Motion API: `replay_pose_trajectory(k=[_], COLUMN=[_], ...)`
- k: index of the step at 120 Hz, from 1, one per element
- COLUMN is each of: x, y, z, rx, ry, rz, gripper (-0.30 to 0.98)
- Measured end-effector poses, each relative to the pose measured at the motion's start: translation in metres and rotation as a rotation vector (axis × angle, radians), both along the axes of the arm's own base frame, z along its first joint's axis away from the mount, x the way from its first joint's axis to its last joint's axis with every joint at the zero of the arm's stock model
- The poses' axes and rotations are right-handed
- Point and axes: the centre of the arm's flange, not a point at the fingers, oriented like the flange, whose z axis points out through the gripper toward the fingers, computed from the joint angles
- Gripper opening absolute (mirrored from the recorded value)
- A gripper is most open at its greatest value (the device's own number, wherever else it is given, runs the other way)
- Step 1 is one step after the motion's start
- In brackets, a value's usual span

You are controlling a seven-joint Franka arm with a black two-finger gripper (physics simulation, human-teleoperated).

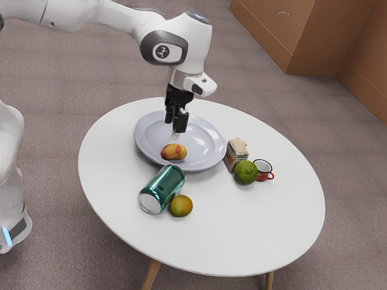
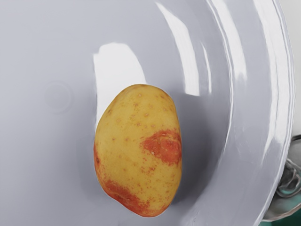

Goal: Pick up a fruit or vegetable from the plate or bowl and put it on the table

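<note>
Yellow-and-red potato (image 1: 174, 151) lies on the pale grey plate (image 1: 140, 138), near its raised edge, as the black gripper (image 1: 175, 124) hangs above, fingers parted and empty — an off-centre pinch on that rounded skin could roll it away, and coming down too near the edge could jam a finger — perhaps tilting the plate

Bright, even light; white glare on plate (image 2: 42, 155); soft shadow beside potato (image 2: 138, 153).
</note>
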Motion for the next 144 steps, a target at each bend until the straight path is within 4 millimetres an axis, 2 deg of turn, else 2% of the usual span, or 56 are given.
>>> replay_pose_trajectory(k=[34, 55, 144], x=[0.003, 0.002, 0.029], y=[0.002, 0.015, 0.014], z=[-0.025, -0.031, -0.079], rx=[0.009, 0.008, 0.014], ry=[0.009, 0.013, 0.04], rz=[-0.027, -0.017, -0.037], gripper=[0.69, 0.69, 0.69])
